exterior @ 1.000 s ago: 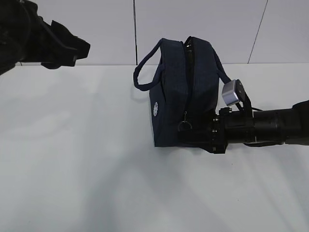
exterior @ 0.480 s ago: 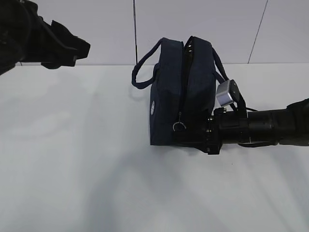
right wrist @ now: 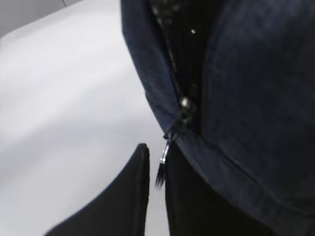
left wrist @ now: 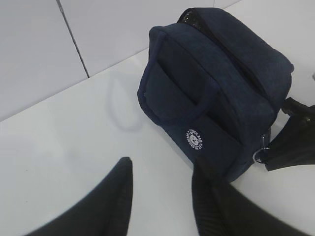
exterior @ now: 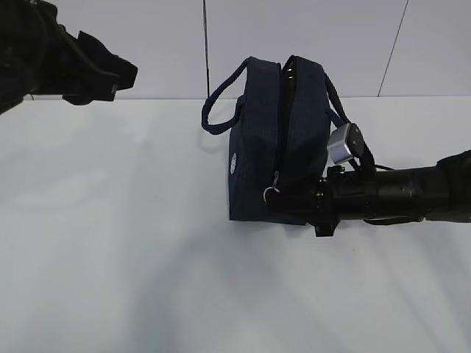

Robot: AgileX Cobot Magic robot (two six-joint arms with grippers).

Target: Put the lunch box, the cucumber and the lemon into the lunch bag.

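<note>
While the right arm is reaching in low from the right edge of the exterior view, entries are running near to far.

Right gripper [exterior: 278, 198]: lying almost level with the table, its black fingers [right wrist: 129, 196] are drawn nearly together; in the right wrist view the silver ring pull [right wrist: 162, 164] is sitting in the narrow slot between them, so the claw is closing on the ring pull.

Ring pull location: hanging at the lower end of the zipper [exterior: 285, 125], on the near face of the bag, just above the table [exterior: 110, 243].

Lunch bag [exterior: 257, 147]: standing on the white table right of centre, close to the back wall [exterior: 309, 37]. Its long axis is running up and down as seen here, with the zipper line climbing from the ring pull to the top edge. The zipper is gaping slightly near the top, showing a dark interior; contents cannot be told.

Logo [left wrist: 195, 139]: round, white, facing left toward the left arm.

Handles [exterior: 221, 110]: one loop is arching out to the left; the other is sitting on the right side behind the right arm's camera.

Left gripper [left wrist: 160, 196]: hovering high at the upper left of the exterior view, well apart from the bag, fingers standing apart and holding nothing.
</note>
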